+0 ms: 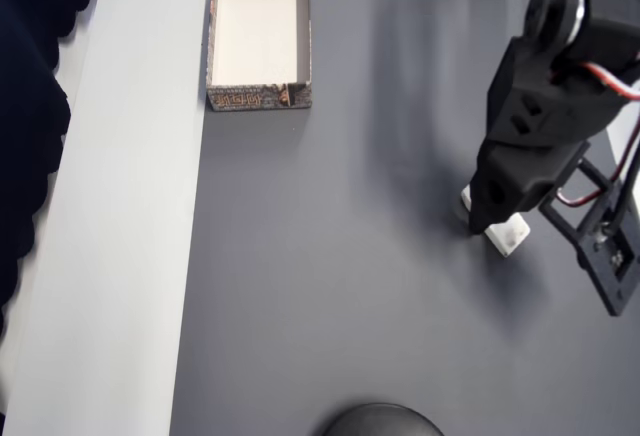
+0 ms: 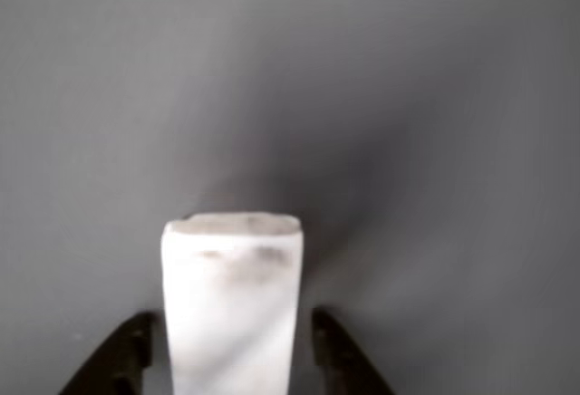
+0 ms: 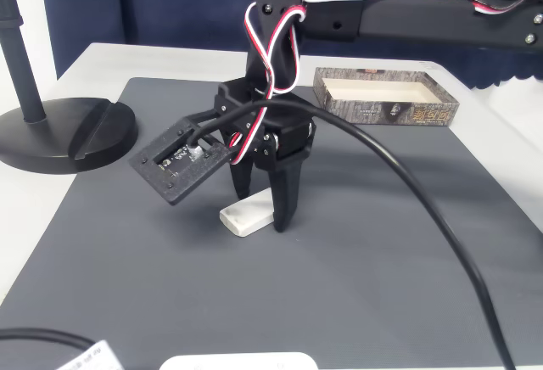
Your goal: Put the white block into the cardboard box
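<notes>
In the overhead view the white block (image 1: 508,233) sits on the mat (image 1: 330,286) near its right edge, the gripper (image 1: 487,218) straddling it, and the cardboard box (image 1: 258,36) is way off at the top-left corner.

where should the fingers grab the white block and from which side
Grip the white block across its narrow width, on the two long sides, coming straight down from above. It lies flat on the grey mat, so its top and sides are free. The gripper already straddles it, a finger on each long side.
</notes>
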### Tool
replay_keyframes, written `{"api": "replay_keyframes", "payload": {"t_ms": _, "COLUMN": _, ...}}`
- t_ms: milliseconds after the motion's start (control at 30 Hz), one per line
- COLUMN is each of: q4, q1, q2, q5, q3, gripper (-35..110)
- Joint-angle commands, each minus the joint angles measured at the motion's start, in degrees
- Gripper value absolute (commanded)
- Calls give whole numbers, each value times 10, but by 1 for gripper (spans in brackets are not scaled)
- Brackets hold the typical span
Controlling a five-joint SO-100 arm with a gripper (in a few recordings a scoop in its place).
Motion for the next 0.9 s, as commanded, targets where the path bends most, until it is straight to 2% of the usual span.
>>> {"api": "replay_keyframes", "payload": {"t_ms": 0, "q4": -7, "q1": -7, "q2": 4, "q5": -11, "q3": -38, "gripper": 21}}
{"api": "replay_keyframes", "payload": {"t_ms": 600, "q4": -5, "q1": -11, "q2": 4, "q5": -1, "q3": -30, "gripper": 12}}
{"api": "replay_keyframes", "payload": {"t_ms": 867, "q4": 0, "q1": -16, "q2": 4, "q5": 22, "q3": -29, "gripper": -2}}
